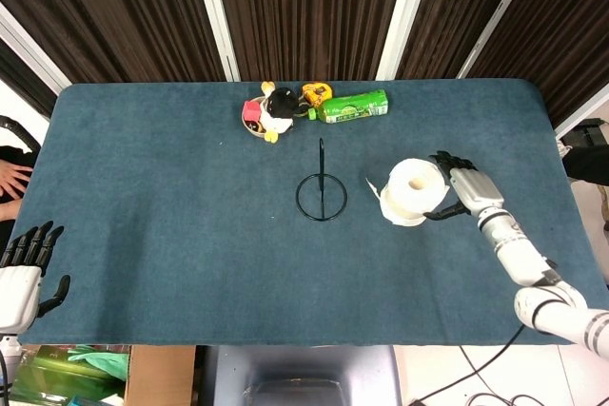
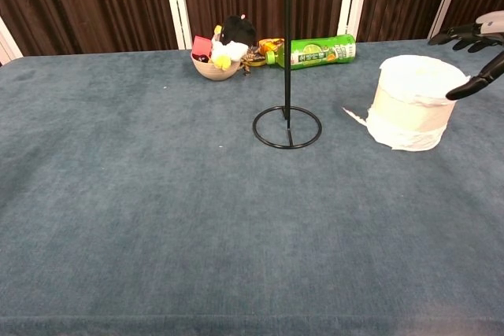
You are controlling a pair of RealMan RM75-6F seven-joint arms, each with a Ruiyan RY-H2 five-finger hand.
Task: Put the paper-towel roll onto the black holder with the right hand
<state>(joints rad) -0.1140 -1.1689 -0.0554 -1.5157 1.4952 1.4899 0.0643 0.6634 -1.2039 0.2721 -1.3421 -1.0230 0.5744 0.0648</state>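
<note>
At the near edge of the bench:
Left robot hand: the white-backed, black-fingered left robot hand [image 1: 21, 268] hangs off the near left corner, fingers spread apart, holding nothing.
Bench surface: the dark blue-green felt-covered bench [image 1: 171, 225] [image 2: 157, 226] is a wide rectangle with a matte, slightly mottled nap.
Right robot hand: the white-and-black right robot hand [image 1: 461, 192] [image 2: 475, 53] sits just beside the right side of the roll, fingers apart; the chest view shows the thumb low by the roll's side and the other fingers above its top edge. Whether any finger touches the paper, I cannot tell.
Paper-towel roll: the white paper-towel roll with a pale cardboard core [image 1: 412, 191] [image 2: 413, 102] stands upright on the bench, right of centre, a loose sheet end trailing from its left side.
Holder: the black wire holder with a ring base and a thin upright rod [image 1: 322, 193] [image 2: 287, 120] stands at mid-bench, left of the roll and apart from it, bare.
Far edge: a beige bowl of small toys [image 1: 265, 113] [image 2: 217, 57] and a green plastic bottle lying on its side [image 1: 353, 106] [image 2: 321, 49] rest near the back.
Room: dark brown pleated curtains [image 1: 304, 7] hang behind, split by white upright frame strips [image 1: 214, 11].
</note>
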